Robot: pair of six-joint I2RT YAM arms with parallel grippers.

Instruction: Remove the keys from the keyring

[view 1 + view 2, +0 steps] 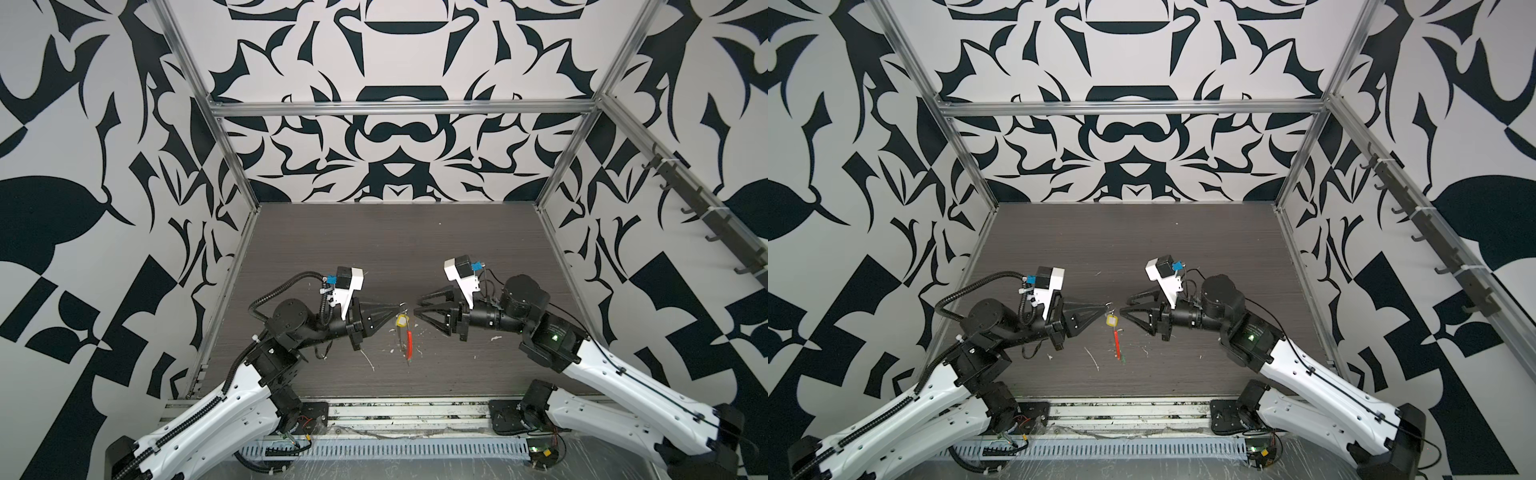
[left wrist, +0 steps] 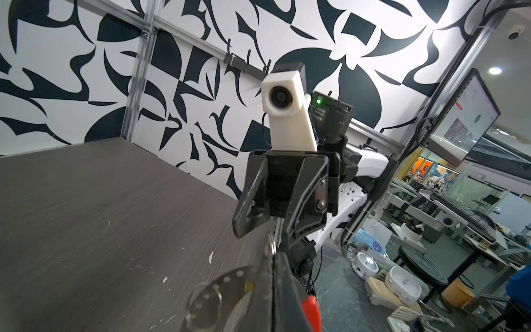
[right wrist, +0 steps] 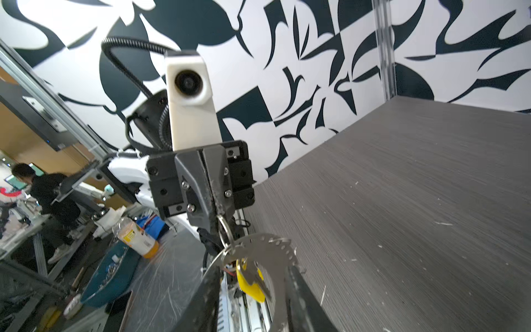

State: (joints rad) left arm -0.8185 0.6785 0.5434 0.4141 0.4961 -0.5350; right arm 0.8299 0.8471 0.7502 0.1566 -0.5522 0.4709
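Note:
The keyring hangs in mid-air over the table's middle. Its red sleeve (image 1: 409,343) (image 1: 1117,343) points down toward the table, and its perforated silver arc (image 3: 273,247) (image 2: 227,280) sits at the top. A yellow key (image 1: 402,320) (image 1: 1111,320) (image 3: 250,283) dangles from it. My left gripper (image 1: 399,306) (image 1: 1104,306) (image 2: 274,260) (image 3: 215,214) is shut on a small silver loop (image 3: 225,230) at the top of the bundle. My right gripper (image 1: 417,305) (image 1: 1124,305) (image 3: 253,270) faces it, open. Its fingers (image 3: 207,301) stand on either side of the arc without gripping.
White scraps (image 1: 368,358) lie on the dark wood-grain tabletop (image 1: 374,249) below the arms. Metal frame posts (image 1: 232,174) and patterned walls close in the back and sides. A hook rail (image 1: 685,199) runs along the right wall. A slotted cable duct (image 1: 395,451) lines the front edge.

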